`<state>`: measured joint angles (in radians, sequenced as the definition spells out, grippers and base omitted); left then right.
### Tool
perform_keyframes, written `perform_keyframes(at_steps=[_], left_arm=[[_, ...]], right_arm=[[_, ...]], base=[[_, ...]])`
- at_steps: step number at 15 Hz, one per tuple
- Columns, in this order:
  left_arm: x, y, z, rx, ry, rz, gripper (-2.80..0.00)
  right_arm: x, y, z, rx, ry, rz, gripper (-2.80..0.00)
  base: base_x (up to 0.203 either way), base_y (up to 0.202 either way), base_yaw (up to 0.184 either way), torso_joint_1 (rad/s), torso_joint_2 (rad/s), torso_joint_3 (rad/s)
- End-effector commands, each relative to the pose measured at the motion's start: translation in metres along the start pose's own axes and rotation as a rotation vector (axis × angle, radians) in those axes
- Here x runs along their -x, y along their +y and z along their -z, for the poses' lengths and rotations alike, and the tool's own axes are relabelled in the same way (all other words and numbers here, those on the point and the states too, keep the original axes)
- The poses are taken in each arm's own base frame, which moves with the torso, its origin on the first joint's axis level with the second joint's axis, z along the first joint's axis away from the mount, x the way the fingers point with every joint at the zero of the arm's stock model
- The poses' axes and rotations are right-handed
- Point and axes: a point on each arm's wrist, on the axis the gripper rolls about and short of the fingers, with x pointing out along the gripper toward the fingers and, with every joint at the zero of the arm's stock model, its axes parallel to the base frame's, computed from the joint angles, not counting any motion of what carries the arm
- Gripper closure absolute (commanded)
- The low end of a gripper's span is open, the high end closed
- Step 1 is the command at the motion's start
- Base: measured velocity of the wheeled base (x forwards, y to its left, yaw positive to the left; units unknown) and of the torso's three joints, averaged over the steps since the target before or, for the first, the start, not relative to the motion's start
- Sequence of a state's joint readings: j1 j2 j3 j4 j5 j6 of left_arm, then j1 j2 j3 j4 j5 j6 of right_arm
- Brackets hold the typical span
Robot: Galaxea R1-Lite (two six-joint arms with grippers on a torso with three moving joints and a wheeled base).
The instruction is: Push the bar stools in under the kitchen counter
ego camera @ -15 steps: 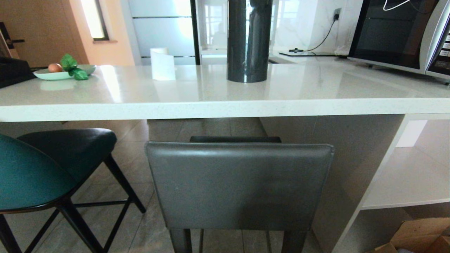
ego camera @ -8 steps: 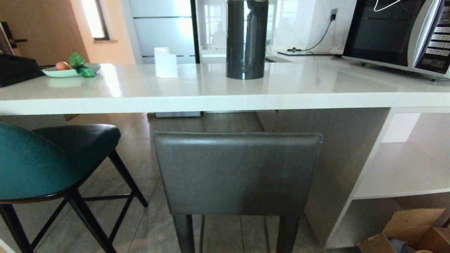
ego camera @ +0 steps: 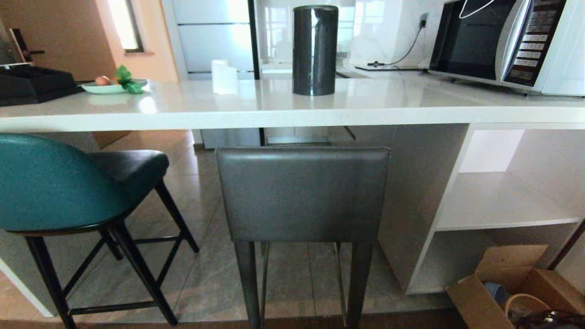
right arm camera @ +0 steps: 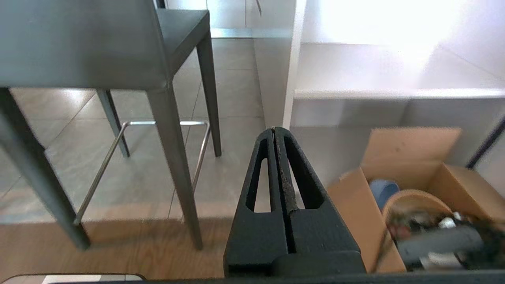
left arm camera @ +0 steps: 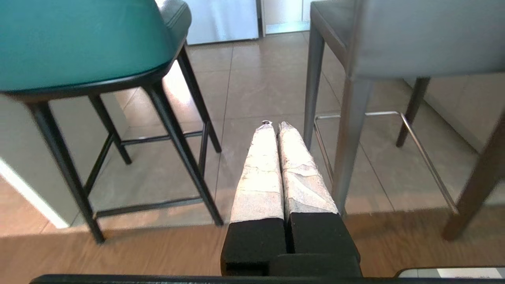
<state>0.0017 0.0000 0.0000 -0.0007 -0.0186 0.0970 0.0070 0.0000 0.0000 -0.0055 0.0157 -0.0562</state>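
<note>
The dark grey bar stool stands in the middle with its rectangular back toward me, just below the kitchen counter's front edge. The teal bar stool stands to its left on thin black legs, turned slightly, its dark seat pointing under the counter. Neither gripper shows in the head view. My left gripper is shut and empty, low over the floor between the teal stool and the grey stool. My right gripper is shut and empty, just right of the grey stool.
White open shelves and a side panel close off the counter's right end. An open cardboard box of odds and ends sits on the floor there. On the counter stand a microwave, a black cylinder and a plate.
The whole head view has drawn back: counter and stools look smaller and higher, and more floor and the box show. The stools keep their places relative to the counter.
</note>
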Motion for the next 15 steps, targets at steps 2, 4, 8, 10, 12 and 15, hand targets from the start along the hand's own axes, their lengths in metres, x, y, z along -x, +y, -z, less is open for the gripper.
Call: perform_keyframes(at_steps=[2,4,8,10,12,15], left_arm=[[-0.0003,-0.0003,0.0009,-0.003,0.005,0.006,0.00],[-0.0003,-0.0004,0.0005,-0.001,0.001,0.012,0.00],[-0.0003,0.0000,0.0004,0.039,0.001,0.000,0.00],[-0.0003,0.0000,0.0004,0.042,0.001,-0.001,0.00],[-0.0003,0.0000,0.0004,0.042,0.001,-0.001,0.00],[-0.0003,0.0000,0.0004,0.042,0.001,-0.001,0.00]], right_arm=[[-0.0005,0.0001,0.0012,0.004,0.005,-0.002,0.00],[-0.0005,0.0001,0.0012,-0.001,0.005,-0.002,0.00],[-0.0004,0.0001,0.0010,-0.003,0.005,-0.001,0.00],[-0.0005,0.0001,0.0012,-0.004,0.005,-0.002,0.00],[-0.0005,0.0001,0.0012,-0.009,0.005,-0.002,0.00],[-0.0005,0.0001,0.0012,-0.021,0.005,-0.002,0.00]], base=[[-0.187,0.000,-0.002,-0.002,0.00,0.002],[-0.048,0.000,-0.001,-0.003,0.00,0.003],[0.001,0.044,0.004,0.001,0.00,0.000],[0.000,0.182,0.001,0.000,0.01,0.002],[0.000,0.205,0.001,0.002,0.00,0.002],[0.000,0.197,-0.003,0.004,0.00,0.003]])
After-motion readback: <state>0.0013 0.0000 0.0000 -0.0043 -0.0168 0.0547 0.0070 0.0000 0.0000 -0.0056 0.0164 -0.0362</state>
